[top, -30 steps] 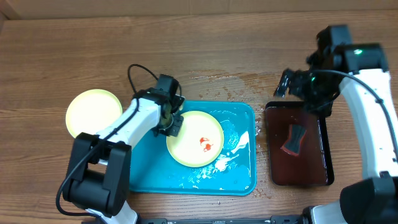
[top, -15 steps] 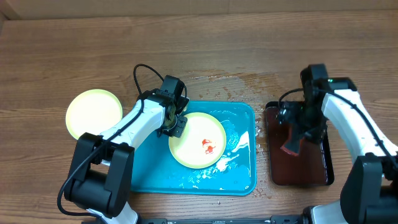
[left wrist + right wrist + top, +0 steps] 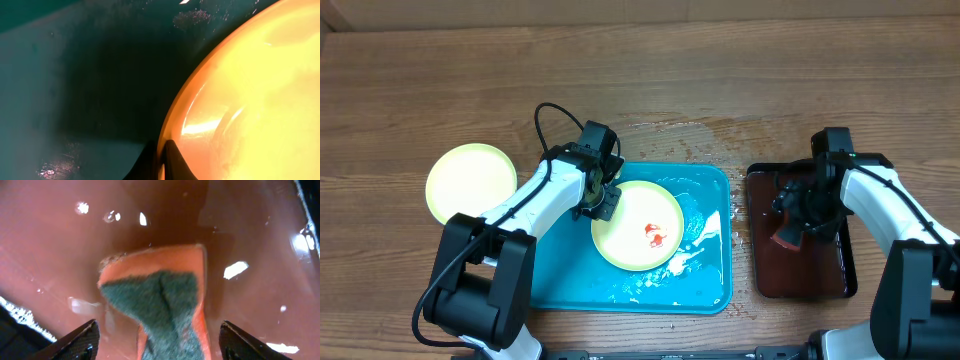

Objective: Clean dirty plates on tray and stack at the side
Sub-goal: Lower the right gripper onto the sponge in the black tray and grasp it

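A pale yellow plate [image 3: 638,224] with a red sauce smear lies on the turquoise tray [image 3: 560,285]. My left gripper [image 3: 601,198] is shut on that plate's left rim; in the left wrist view the two dark fingertips [image 3: 172,162] pinch the yellow rim [image 3: 172,115]. A clean pale yellow plate [image 3: 470,181] lies on the table left of the tray. My right gripper [image 3: 798,208] is open and hovers over an orange sponge with a green scrub face [image 3: 162,297] in the maroon tray [image 3: 800,272]. Its fingers [image 3: 80,342] stand wide on either side of the sponge. The blue-white plate is out of view.
Water drops and a wet patch [image 3: 695,130] lie on the wooden table behind the turquoise tray. White foam [image 3: 705,232] sits on the tray's right side. A black cable [image 3: 542,120] loops over the left arm.
My right arm has come down over the sponge in the maroon tray. My left gripper and the plate have barely moved.
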